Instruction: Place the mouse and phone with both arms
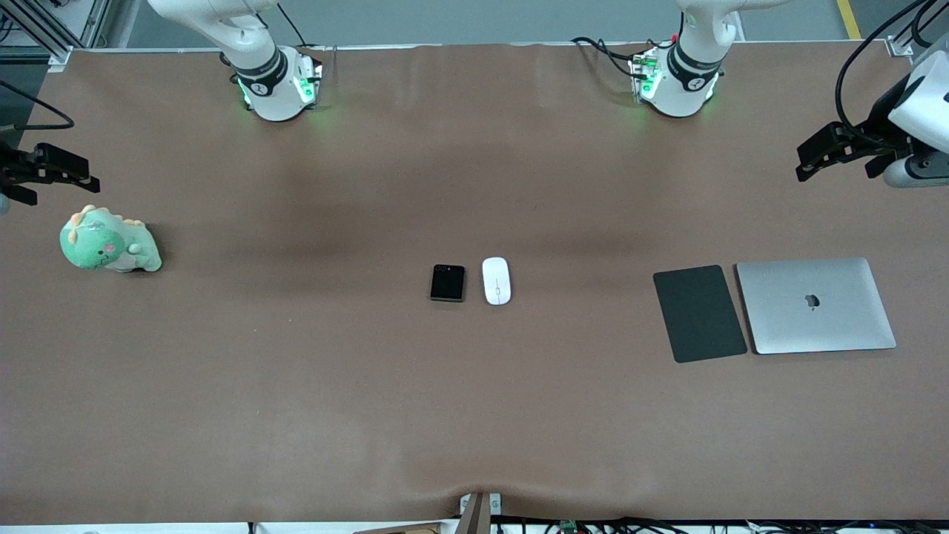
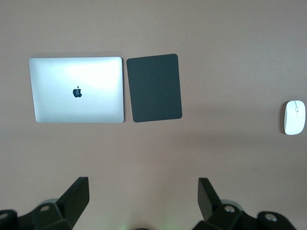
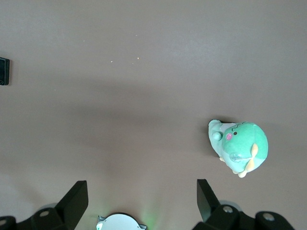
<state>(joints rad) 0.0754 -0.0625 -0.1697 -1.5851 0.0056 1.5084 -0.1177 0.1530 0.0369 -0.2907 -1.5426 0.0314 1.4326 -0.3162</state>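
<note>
The white oval mouse (image 1: 496, 280) and the small black folded phone (image 1: 448, 282) lie side by side at the middle of the brown table, the phone toward the right arm's end. The mouse also shows in the left wrist view (image 2: 293, 117); the phone's edge shows in the right wrist view (image 3: 4, 71). My left gripper (image 1: 812, 159) is open and empty, up in the air over the left arm's end of the table; it also shows in the left wrist view (image 2: 144, 196). My right gripper (image 1: 52, 172) is open and empty over the right arm's end; it also shows in the right wrist view (image 3: 142, 199).
A dark grey flat pad (image 1: 699, 313) and a closed silver laptop (image 1: 815, 305) lie side by side toward the left arm's end. A green plush dinosaur (image 1: 107, 241) sits toward the right arm's end. Cables run along the table's edges.
</note>
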